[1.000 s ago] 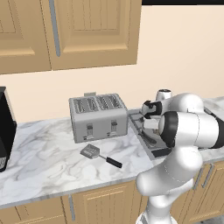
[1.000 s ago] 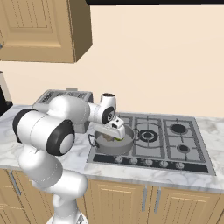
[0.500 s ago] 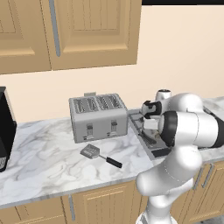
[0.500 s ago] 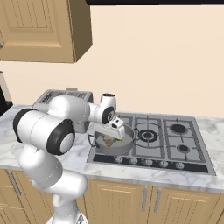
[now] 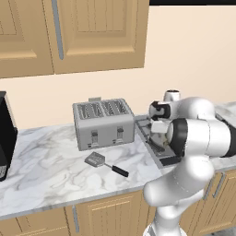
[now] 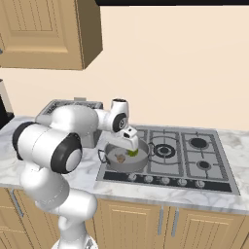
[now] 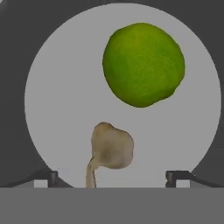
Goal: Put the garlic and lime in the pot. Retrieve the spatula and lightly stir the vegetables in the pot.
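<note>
Marble counter point(image 5: 41, 166) in the left base view carries the spatula point(image 5: 106, 164) in front of the toaster point(image 5: 103, 122), awaiting pickup. Right base view: the gripper point(image 6: 130, 143) hovers over the pot point(image 6: 127, 159) on the stove point(image 6: 204, 165). Hand view: jaws spread wide and empty above the lime point(image 7: 143, 64) and garlic point(image 7: 111, 148), both lying apart inside the pot.

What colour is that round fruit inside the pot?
Bright green: the lime, clearest in the hand view, beside the garlic.

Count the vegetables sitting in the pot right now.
2. The lime and the garlic both lie apart on the floor of the pot, on the stove's front-left burner. None seems hidden.
</note>
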You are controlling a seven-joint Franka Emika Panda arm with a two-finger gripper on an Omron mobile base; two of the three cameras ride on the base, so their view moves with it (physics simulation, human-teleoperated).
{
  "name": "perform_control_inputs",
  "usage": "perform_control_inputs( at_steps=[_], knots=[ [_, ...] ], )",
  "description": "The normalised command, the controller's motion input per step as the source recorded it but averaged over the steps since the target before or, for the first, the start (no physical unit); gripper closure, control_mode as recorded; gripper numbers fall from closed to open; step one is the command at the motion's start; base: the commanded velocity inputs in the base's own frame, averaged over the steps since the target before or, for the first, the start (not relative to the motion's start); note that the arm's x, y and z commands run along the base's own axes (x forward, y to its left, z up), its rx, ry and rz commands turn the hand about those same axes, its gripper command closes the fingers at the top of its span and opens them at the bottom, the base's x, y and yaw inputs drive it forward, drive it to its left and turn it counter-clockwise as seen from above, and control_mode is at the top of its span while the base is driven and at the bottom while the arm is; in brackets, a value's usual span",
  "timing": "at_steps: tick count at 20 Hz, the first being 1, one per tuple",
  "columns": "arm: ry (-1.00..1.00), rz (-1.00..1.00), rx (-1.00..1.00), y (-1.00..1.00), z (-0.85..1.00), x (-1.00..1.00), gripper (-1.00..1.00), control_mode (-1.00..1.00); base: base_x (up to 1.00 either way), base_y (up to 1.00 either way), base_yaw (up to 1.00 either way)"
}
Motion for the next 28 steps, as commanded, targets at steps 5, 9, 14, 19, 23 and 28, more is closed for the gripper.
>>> perform_control_inputs(
  at_steps=[5,9,14,19,23,28],
  knots=[
    [-0.11,0.07,0.0,0.21,0.64,-0.49,-1.0,-1.0,0.0,0.0,0.0],
    [-0.06,0.32,0.0,0.58,0.39,-0.7,-1.0,-1.0,0.0,0.0,0.0],
    [-0.01,0.54,0.0,0.91,0.16,-0.3,-1.0,-1.0,0.0,0.0,0.0],
    [0.0,0.57,0.0,0.97,0.02,-0.02,-1.0,-1.0,0.0,0.0,0.0],
    [0.0,0.47,0.0,0.66,0.0,0.0,-1.0,-1.0,0.0,0.0,0.0],
    [0.03,0.28,0.0,0.41,-0.14,0.0,-1.0,-1.0,0.0,0.0,0.0]
  ],
)
